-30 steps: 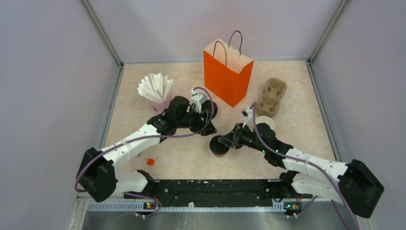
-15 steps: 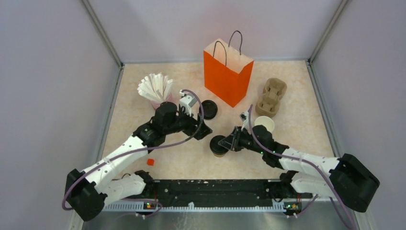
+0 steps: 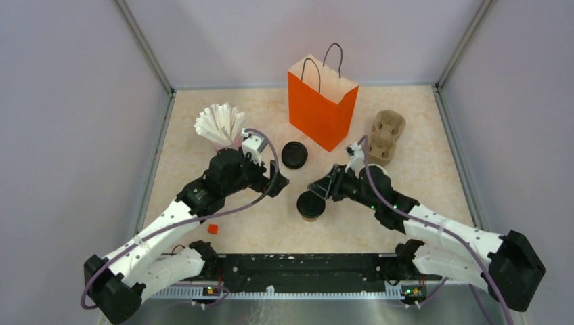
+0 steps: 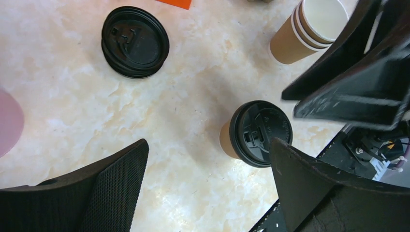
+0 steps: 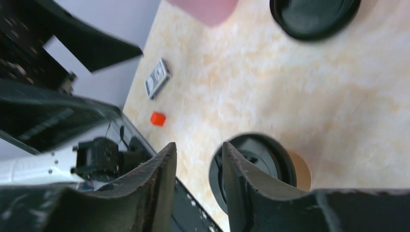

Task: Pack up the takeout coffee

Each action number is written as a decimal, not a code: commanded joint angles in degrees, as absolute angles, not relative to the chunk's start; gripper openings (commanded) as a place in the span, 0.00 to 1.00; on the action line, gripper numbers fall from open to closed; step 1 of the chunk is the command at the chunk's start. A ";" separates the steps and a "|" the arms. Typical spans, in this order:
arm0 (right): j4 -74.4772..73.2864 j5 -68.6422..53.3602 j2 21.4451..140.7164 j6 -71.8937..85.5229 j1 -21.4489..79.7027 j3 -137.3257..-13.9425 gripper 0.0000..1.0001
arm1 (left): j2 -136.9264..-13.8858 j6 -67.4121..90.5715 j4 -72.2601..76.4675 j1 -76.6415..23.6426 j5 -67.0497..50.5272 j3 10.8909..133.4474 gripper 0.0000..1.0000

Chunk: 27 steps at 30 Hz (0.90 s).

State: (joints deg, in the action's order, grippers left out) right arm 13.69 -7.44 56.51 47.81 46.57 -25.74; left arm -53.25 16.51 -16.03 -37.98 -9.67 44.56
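The takeout coffee (image 3: 311, 205), a brown paper cup with a black lid, stands upright on the table between my two arms. My right gripper (image 3: 318, 188) hovers just above and behind it, jaws a little apart and holding nothing. In the right wrist view its fingertips (image 5: 198, 150) frame bare table, with the lidded coffee (image 5: 270, 166) behind the right finger. My left gripper (image 3: 275, 184) is wide open to the cup's left and holds nothing. In the left wrist view the coffee (image 4: 258, 133) sits beside the right finger of that gripper (image 4: 208, 142). The orange bag (image 3: 322, 101) stands open at the back.
A loose black lid (image 3: 294, 154) lies in front of the bag. The stack of lidless cups (image 4: 309, 26) stands partly hidden under the right arm. A cardboard cup carrier (image 3: 384, 137) sits at the back right, a pink cup of straws (image 3: 220, 125) at the back left, and a small red piece (image 3: 212, 229) near the front.
My left arm pulled back from the loose lid toward the near left and opened wide. My right gripper lifted off the coffee's lid and its jaws parted a little.
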 commanded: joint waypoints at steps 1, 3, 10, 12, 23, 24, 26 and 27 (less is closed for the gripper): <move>3.42 3.66 52.74 39.64 45.97 -35.98 0.42 | -49.32 12.66 -17.84 -37.95 -7.53 45.14 0.99; 0.51 9.64 52.09 35.47 45.55 -38.47 0.47 | -48.60 12.00 -18.49 -37.95 -10.10 44.92 0.99; -3.17 28.73 51.78 20.24 40.96 -42.37 0.54 | -49.24 6.87 -29.27 -37.89 -9.44 47.57 0.99; -3.93 32.46 52.49 18.10 36.93 -43.25 0.55 | -48.11 6.12 -28.46 -37.89 -7.43 45.81 0.99; -11.20 35.66 73.70 29.33 21.94 -54.92 0.71 | -43.48 6.73 -25.85 -37.98 -8.29 42.02 0.99; -10.17 36.70 75.16 28.91 21.69 -55.80 0.69 | -43.74 6.38 -25.70 -37.97 -9.63 41.95 0.99; -7.31 38.73 79.72 28.39 21.22 -56.61 0.65 | -44.25 5.73 -25.43 -37.98 -11.72 41.84 0.99; -6.31 38.38 81.31 28.49 20.47 -56.97 0.62 | -44.45 5.70 -25.40 -38.00 -12.20 41.89 0.99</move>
State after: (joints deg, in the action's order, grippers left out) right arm -8.64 34.65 75.66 27.27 22.28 -53.82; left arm -43.90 7.09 -27.44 -37.95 -8.58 42.50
